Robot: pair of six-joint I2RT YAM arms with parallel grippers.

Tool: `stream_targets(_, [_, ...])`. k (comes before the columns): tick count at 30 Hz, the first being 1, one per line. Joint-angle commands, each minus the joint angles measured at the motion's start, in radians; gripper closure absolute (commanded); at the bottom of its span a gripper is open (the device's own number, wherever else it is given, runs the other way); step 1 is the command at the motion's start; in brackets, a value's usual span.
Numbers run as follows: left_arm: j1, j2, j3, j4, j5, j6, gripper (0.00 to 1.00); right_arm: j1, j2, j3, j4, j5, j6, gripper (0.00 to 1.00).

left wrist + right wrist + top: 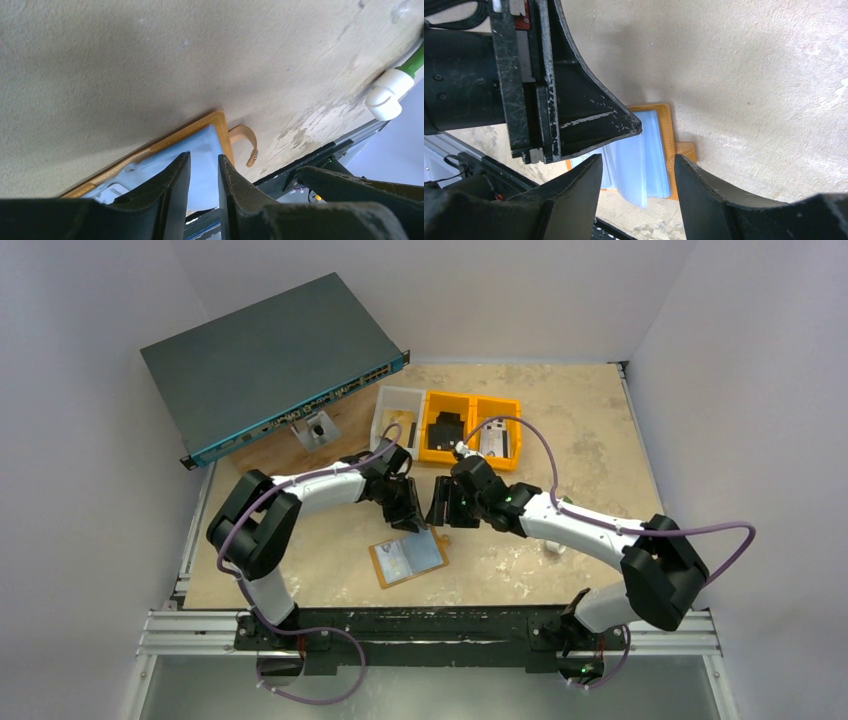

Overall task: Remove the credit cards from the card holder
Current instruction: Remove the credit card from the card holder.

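The tan-orange card holder (408, 560) lies open and flat on the table, pale blue plastic sleeves up, snap tab at its right edge. A card with print shows in its left half. My left gripper (411, 524) hovers just above the holder's far edge, jaws a narrow gap apart with nothing between them. In the left wrist view (202, 157) the holder (205, 142) and its tab (245, 142) lie beyond the fingertips. My right gripper (438, 512) is about half open and empty, right beside the left one. In the right wrist view (636, 158) the holder's sleeves (651, 145) lie below the jaws.
A teal network switch (270, 360) sits at the back left. A white bin (397, 415) and two orange bins (470, 425) with parts stand behind the grippers. A green pipe with a white elbow fitting lies under the right arm. The black front rail (430, 625) borders the table.
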State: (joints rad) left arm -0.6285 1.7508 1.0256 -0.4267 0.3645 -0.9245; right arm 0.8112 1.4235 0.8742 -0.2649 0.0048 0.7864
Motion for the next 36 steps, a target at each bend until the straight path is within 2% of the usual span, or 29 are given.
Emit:
stream_targets(1, [-0.004, -0.009, 0.057, 0.024, 0.017, -0.007, 0.74, 0.008, -0.024, 0.013, -0.001, 0.011, -0.036, 0.47])
stream_targets(10, [0.001, -0.048, 0.094, 0.024, 0.017, -0.007, 0.74, 0.112, 0.044, 0.078, 0.033, -0.033, -0.081, 0.61])
stream_targets(16, [0.044, -0.128, 0.060, 0.024, 0.017, -0.007, 0.74, 0.188, 0.157, 0.133, 0.055, -0.055, -0.095, 0.63])
stream_targets(21, [0.110, -0.244, -0.057, 0.024, 0.017, -0.007, 0.74, 0.208, 0.235, 0.169, 0.064, -0.073, -0.097, 0.62])
stream_targets(22, [0.124, -0.268, -0.086, -0.048, 0.019, -0.006, 0.71, 0.211, 0.250, 0.178, 0.064, -0.074, -0.099, 0.61])
stream_targets(23, [0.141, -0.291, -0.116, -0.113, -0.096, 0.098, 0.55, 0.214, 0.260, 0.186, 0.062, -0.074, -0.102, 0.60])
stream_targets(24, [0.149, -0.312, -0.143, -0.119, -0.100, 0.105, 0.55, 0.216, 0.276, 0.193, 0.061, -0.076, -0.104, 0.60])
stream_targets(28, [0.156, -0.389, -0.268, -0.113, -0.094, 0.104, 0.58, 0.218, 0.318, 0.193, 0.077, -0.088, -0.095, 0.60])
stream_targets(36, [0.153, -0.422, -0.367, -0.059, -0.050, 0.082, 0.70, 0.215, 0.334, 0.142, 0.135, -0.138, -0.050, 0.60])
